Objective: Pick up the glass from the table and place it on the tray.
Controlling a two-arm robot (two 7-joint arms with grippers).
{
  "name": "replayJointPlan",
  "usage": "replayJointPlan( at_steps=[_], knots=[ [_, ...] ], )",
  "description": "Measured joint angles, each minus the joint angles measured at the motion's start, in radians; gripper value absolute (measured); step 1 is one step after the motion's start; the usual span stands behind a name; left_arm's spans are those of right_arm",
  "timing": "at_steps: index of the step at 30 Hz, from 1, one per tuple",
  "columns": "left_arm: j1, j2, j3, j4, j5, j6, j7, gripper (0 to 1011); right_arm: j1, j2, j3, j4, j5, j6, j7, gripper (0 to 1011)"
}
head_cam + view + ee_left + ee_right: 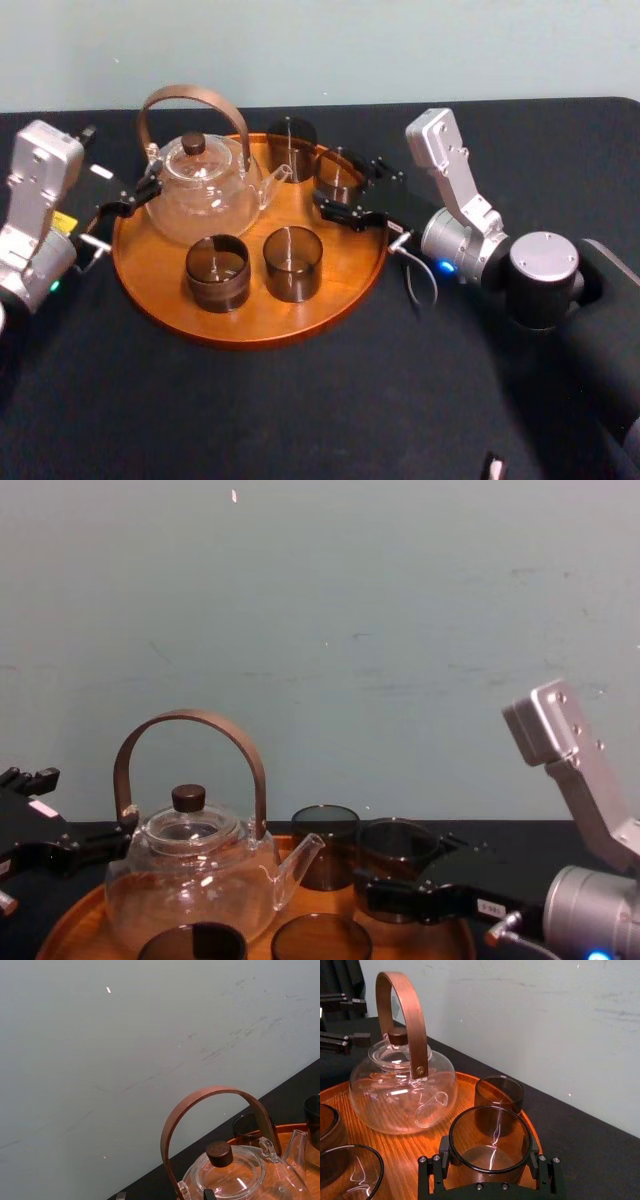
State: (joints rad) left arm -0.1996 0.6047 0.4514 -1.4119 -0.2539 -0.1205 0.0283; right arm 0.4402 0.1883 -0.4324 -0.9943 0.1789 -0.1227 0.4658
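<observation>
The black table (300, 420) carries a big round wooden tray (340, 275), and nearly everything is crowded onto it. The teapot (200, 195) stands at about ten o'clock on the tray. The right gripper (348, 190) reaches in from three o'clock and has its jaws set wide around the glass (490, 1135), one on each side of it. That glass is over the tray at about two o'clock, just inside the rim, and I cannot tell whether its base is down on the wood. The left gripper (128, 200) sits at the tray's nine o'clock edge, right beside the teapot, and it is wide open. Another glass (291, 140) stands at one o'clock, just beside the held one, with two more at seven (217, 272) and five o'clock (292, 263). What worries me is the tight spot. If the base comes down partly on the raised rim, the glass will probably tip when released. The opening jaws could knock the neighbour at one o'clock, or the spout nearby. A smooth glass wall may also slip if the grip eases before it is seated. Any drift of the left gripper could nudge the teapot.
</observation>
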Motion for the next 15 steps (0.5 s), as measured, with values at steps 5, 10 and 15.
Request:
replayJointPlan(
  at_steps=[5, 10, 15],
  knots=[
    [0.000, 0.000, 0.000, 0.000, 0.000, 0.000, 0.000, 1001, 0.014, -0.013, -0.006, 0.041, -0.002, -0.011, 0.003, 908],
    [0.000, 0.000, 0.000, 0.000, 0.000, 0.000, 0.000, 1001, 0.028, -0.025, -0.011, 0.081, -0.006, -0.021, 0.006, 908],
    [0.000, 0.000, 0.000, 0.000, 0.000, 0.000, 0.000, 1001, 0.034, -0.029, -0.014, 0.100, -0.011, -0.024, 0.008, 908]
  ],
)
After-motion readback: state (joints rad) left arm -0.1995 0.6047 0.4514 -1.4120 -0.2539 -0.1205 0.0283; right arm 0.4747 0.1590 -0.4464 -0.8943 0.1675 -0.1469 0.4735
